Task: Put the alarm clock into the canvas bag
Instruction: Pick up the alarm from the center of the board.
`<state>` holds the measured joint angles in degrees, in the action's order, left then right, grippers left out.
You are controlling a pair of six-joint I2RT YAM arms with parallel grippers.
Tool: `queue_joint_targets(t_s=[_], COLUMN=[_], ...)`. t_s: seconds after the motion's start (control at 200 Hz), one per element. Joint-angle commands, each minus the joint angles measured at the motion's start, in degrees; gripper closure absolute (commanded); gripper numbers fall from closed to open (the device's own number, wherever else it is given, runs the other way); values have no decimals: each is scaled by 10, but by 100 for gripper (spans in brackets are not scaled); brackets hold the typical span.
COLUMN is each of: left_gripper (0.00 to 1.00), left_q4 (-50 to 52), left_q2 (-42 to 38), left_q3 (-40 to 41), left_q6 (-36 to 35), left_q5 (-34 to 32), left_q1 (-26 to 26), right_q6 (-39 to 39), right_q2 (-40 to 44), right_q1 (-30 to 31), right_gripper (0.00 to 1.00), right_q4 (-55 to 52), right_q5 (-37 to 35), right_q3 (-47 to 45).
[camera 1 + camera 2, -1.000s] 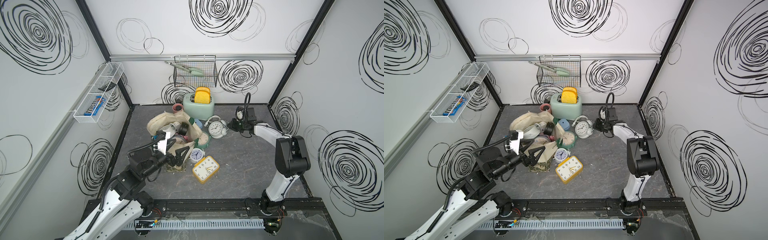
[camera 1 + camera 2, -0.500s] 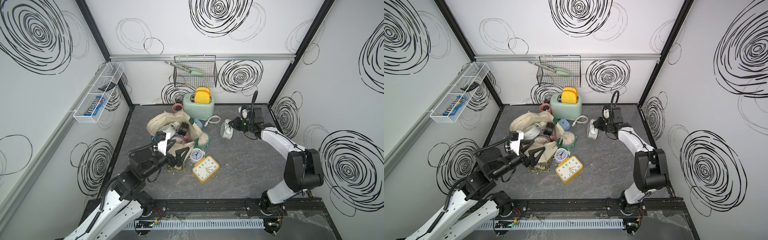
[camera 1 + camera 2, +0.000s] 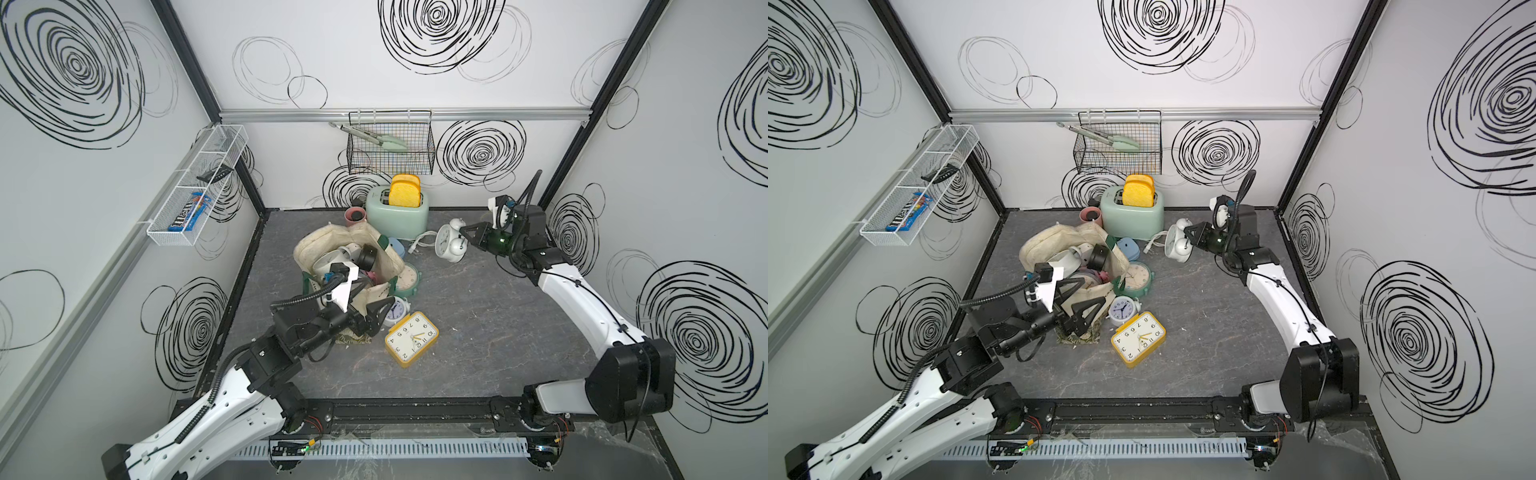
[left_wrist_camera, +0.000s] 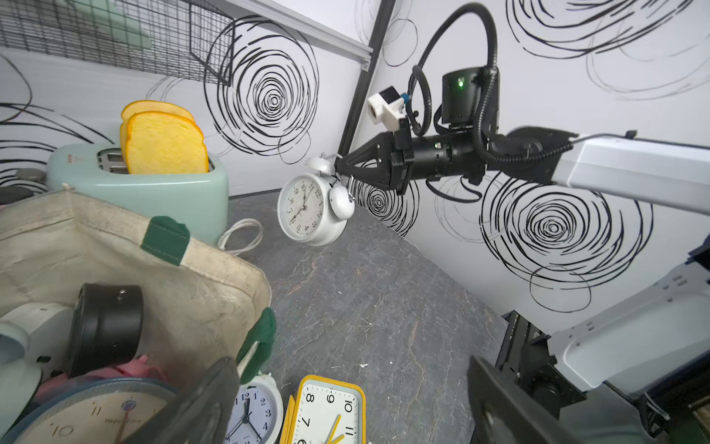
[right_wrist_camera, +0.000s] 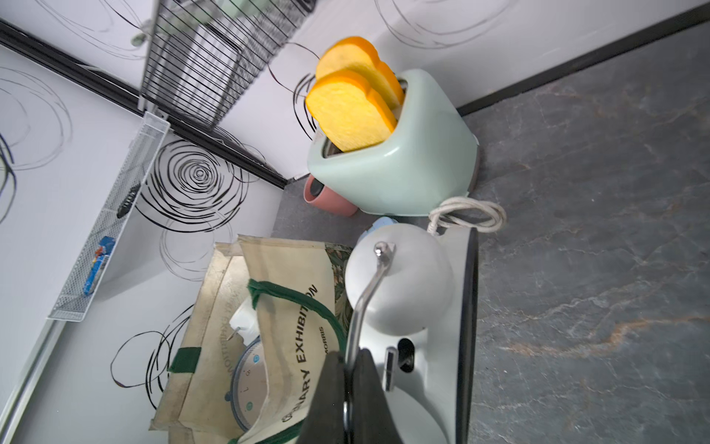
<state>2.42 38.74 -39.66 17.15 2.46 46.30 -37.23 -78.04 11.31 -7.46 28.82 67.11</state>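
while its thin wire handle is pinched between the closed jaws of the right gripper (image 4: 339, 169), the white twin-bell alarm clock (image 4: 311, 209) hangs tilted and appears to be lifted clear of the grey stone-patterned tabletop (image 3: 478, 324). in both top views it sits outside the bag, toward the table's back right corner, just beside the white coiled power cord (image 3: 420, 245) of the mint-green toaster (image 3: 397, 214), which holds two yellow toast slices.

the cream canvas bag with dark green handles and dark lettering (image 3: 316, 245) slumps open near the table's middle, apart from the held clock. inside it are a black cylinder (image 4: 105, 326), white items and a blue-rimmed round clock face (image 4: 96, 417).

a mint-green round clock (image 3: 407, 276) leans against the bag's right side. a small pale round alarm clock (image 3: 395, 309) and a yellow rectangular clock (image 3: 411, 338) lie face up near its front end.

the left gripper (image 3: 1080, 298) hovers at that front end, jaws spread wide and holding nothing. a pink cup (image 3: 354, 215) stands behind the bag, beside the toaster, and a black wire basket (image 3: 390, 149) hangs on the back wall.
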Motion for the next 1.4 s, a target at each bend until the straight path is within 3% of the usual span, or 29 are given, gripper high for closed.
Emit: queue_joint_targets(t_s=[0.0,0.13,0.22,0.37,0.555,1.026,1.396], left_gripper=[4,4,4,4,4,4,4], left_q4=[-96,-197,-295,-447,-545,-572,-561], left_q2=[32,90,137,225,321,468,548], left_q3=[5,22,35,32,2,-104,-188], left_q6=[-60,-133,-187,-249,-303,-312,-340], left_q5=[-113,-227,-268,-286,-311,-323,-401], left_q1=[60,134,172,195,197,188,181], right_q6=[-34,-62,-80,-105,-132,-169,-182], right_q2=[37,54,65,88,118,167,185], right_q1=[7,11,18,36,57,88,105], right_gripper=[100,100,100,100,100,100,100], right_q4=[9,-12,-20,-35,-81,-119,-117], right_q5=[-21,-39,-49,-72,-99,-80,-59], right_q3=[56,75,83,90,107,106,99])
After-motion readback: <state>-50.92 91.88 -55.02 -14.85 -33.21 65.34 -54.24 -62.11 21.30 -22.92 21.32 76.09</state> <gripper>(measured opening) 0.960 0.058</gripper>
